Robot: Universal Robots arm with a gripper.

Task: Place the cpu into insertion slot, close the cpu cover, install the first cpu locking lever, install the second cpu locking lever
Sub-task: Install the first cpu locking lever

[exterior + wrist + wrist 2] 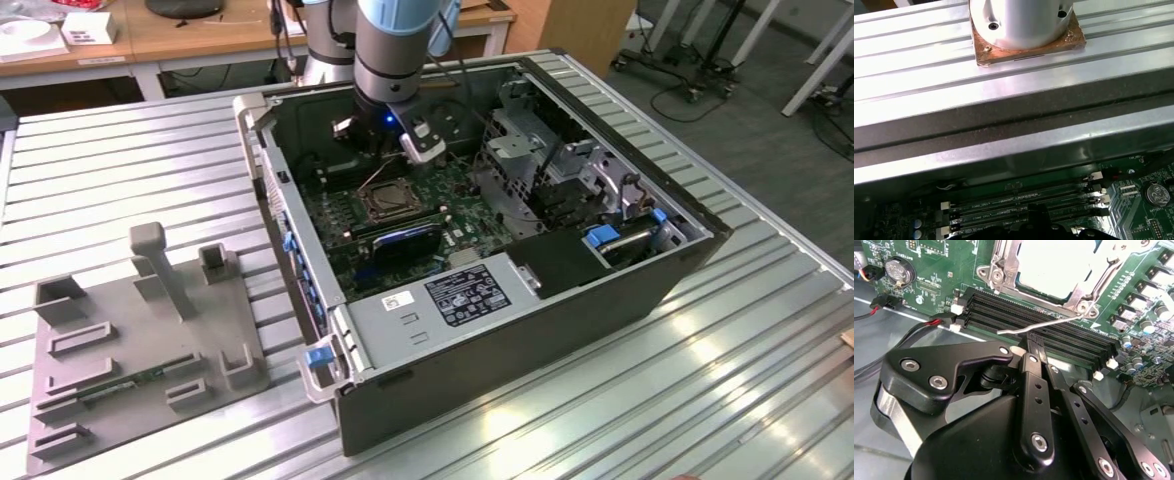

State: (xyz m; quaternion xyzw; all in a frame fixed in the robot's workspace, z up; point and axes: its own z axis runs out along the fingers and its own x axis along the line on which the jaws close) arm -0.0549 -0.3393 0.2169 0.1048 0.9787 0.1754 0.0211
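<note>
In the second wrist view the cpu [1049, 267] lies flat in the insertion slot [391, 198], its pale metal face showing through the window of the cpu cover [998, 262]. The cover is folded down over it. A thin wire locking lever [1054, 322] sticks out from the socket's corner and runs across the memory slots. My gripper [1035, 340] is shut, its black fingertips pressed together right at this lever, touching or almost touching its free end. In the exterior view the gripper [384, 150] hangs inside the open computer case, just behind the socket.
Long black memory slots [1004, 310] run beside the socket, and a coin battery [900, 271] sits on the green board. The case wall [1004, 135] stands close behind. A drive cage [534, 160] and power supply [454, 295] fill the case. A grey fixture plate [134, 340] lies on the table.
</note>
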